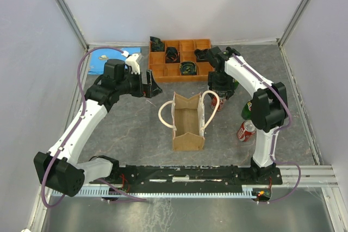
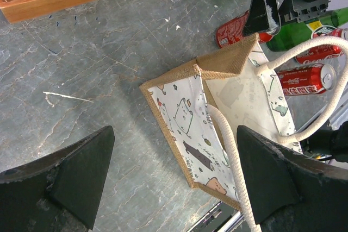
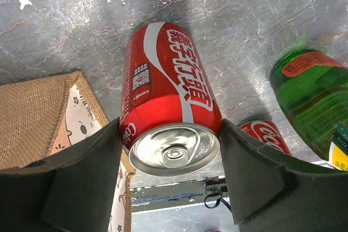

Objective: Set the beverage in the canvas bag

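Top view: the canvas bag [image 1: 188,123] stands open mid-frame on the bench [image 1: 125,129], mouth up to take a drink. Just right of it, the right jaws clamp a red can [image 1: 221,105]; I cannot tell whether it is lifted. The left jaws hang wide and empty at upper left.

Left wrist view: the left jaws are empty and well clear of the bag. The bag's base edge is in view.

Right wrist view: both pads [image 3: 81,177] press the can's sides, a grip for carrying. A green bottle [image 3: 310,93] is cropped at right.

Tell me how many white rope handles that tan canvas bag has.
2: one handle loops over the tan canvas bag's left side, the other over its right; none hidden.
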Robot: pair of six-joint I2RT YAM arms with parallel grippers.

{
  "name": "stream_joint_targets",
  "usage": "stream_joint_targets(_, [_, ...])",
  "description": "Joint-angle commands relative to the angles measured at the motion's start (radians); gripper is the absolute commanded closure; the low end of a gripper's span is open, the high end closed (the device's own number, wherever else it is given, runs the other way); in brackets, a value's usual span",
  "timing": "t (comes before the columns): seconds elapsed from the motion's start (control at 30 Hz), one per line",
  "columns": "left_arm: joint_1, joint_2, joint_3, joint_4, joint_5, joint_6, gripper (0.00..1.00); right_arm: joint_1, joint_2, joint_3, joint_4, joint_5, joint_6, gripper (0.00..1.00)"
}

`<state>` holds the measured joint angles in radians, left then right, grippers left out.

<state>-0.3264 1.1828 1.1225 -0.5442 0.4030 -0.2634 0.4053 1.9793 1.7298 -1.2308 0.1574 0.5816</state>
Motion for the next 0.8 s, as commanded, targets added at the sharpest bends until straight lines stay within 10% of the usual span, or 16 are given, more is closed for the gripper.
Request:
stream_joint_targets(0.0, [0.005, -0.008, 0.006, 0.026, 0.036, 0.029, 0.01, 0.000, -0.065, -0.010, 0.005, -0.027, 0.007, 0.25])
stream_joint_targets(0.53, [0.004, -0.006, 0.003, 0.025, 0.045, 0.034, 0.02, 0.001, -0.064, -0.036, 0.018, -0.071, -0.002, 0.13])
stream_joint_targets(0.77, [0.005, -0.011, 0.000, 0.025, 0.044, 0.036, 0.02, 0.001, -0.076, -0.031, 0.007, -0.059, 0.006, 0.28])
